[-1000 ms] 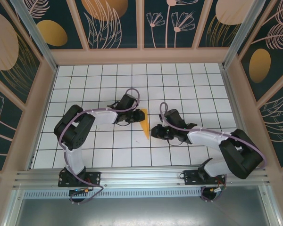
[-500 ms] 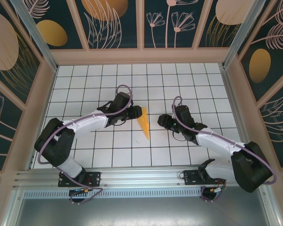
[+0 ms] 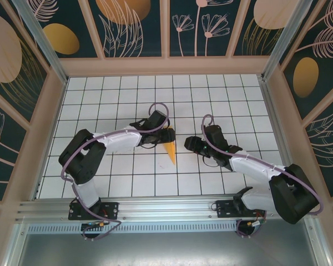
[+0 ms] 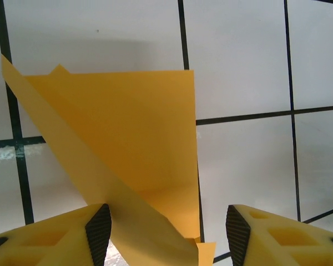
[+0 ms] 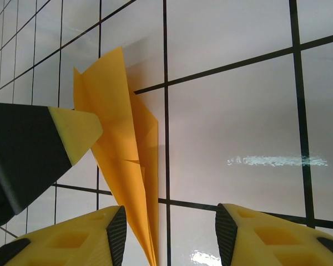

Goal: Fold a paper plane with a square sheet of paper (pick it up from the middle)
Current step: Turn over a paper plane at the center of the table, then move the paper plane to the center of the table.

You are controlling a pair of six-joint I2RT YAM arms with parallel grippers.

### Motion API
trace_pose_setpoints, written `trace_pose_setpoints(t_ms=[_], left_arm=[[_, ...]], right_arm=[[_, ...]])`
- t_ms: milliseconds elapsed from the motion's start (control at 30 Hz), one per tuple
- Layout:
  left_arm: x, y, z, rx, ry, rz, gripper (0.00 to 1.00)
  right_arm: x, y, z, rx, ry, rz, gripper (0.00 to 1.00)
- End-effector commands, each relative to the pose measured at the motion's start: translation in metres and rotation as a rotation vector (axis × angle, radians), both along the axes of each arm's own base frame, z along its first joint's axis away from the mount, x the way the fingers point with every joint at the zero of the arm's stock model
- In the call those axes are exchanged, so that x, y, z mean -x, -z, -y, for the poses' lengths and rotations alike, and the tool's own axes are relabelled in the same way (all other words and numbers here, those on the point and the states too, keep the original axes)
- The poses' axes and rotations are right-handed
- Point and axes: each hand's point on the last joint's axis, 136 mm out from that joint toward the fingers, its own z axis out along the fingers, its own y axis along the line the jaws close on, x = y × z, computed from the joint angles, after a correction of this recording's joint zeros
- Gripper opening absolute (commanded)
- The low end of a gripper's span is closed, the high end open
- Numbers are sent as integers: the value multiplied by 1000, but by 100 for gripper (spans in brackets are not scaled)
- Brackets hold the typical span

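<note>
- Shows the paper plane (image 3: 170,148) near the middle of the counter (image 3: 116,94): a narrow bright-orange dart, wide end toward 12 o'clock and point toward 6 o'clock in the top view.
- Shows one folded flap (image 4: 133,144) of it lifted off the surface in the left wrist view, with a soft shadow on the white tile behind.
- Shows layered folds and a long crease down its length in the right wrist view (image 5: 125,166), the tip running toward 6 o'clock.
- Puts the left claw (image 3: 162,133) at the plane's 11 o'clock, over the wide end; cannot tell from above whether touching or just over the paper.
- Has that claw (image 4: 168,227) released in its own view, yellow fingers (image 4: 55,235) well apart. The paper passes between them, right against the 9 o'clock pad and clear of the 3 o'clock one.
- Puts the right claw (image 3: 190,145) at the plane's 3 o'clock, just beside it and apart from the paper.
- Has that claw (image 5: 166,233) released too, fingers (image 5: 266,238) spread, with the plane's tip between them, nearer the 9 o'clock finger and not pinched.
- Catches a yellow fingertip (image 5: 72,133) of the left claw at 9 o'clock in the right wrist view, at the plane's edge.
- Spreads white tiles with black grid lines over the counter around the plane.
- Rings the counter with dark plant-patterned walls (image 3: 133,27) at 9, 12 and 3 o'clock.
</note>
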Motion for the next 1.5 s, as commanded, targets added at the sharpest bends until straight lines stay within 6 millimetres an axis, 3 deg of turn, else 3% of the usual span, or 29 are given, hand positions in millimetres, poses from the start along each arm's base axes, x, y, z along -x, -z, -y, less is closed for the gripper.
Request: trace_pose_setpoints(t_ms=[0, 267, 433, 500, 533, 633, 800, 1100, 1467], left_arm=[[2, 11, -7, -74, -14, -26, 58], [8, 11, -13, -95, 6, -22, 43], [9, -10, -17, -46, 1, 51, 27], [10, -7, -19, -48, 1, 57, 19], [10, -17, -19, -29, 1, 78, 17], [14, -13, -22, -29, 7, 72, 14], [21, -6, -29, -19, -1, 78, 1], [29, 9, -44, -28, -22, 67, 0], [29, 7, -49, -18, -28, 74, 0]], right_arm=[[-1, 1, -1, -10, -12, 14, 49], [-2, -1, -6, -17, -28, 12, 50], [-3, -3, -12, -36, -48, 8, 50], [-3, -3, -16, -49, -61, 3, 50], [-3, -4, -18, -56, -66, 3, 50], [-3, -5, -26, -69, -88, -1, 50], [-1, -7, -45, -90, -155, -1, 50], [-4, -5, -74, -143, -224, -20, 55], [0, 10, -103, -169, -318, -69, 56]])
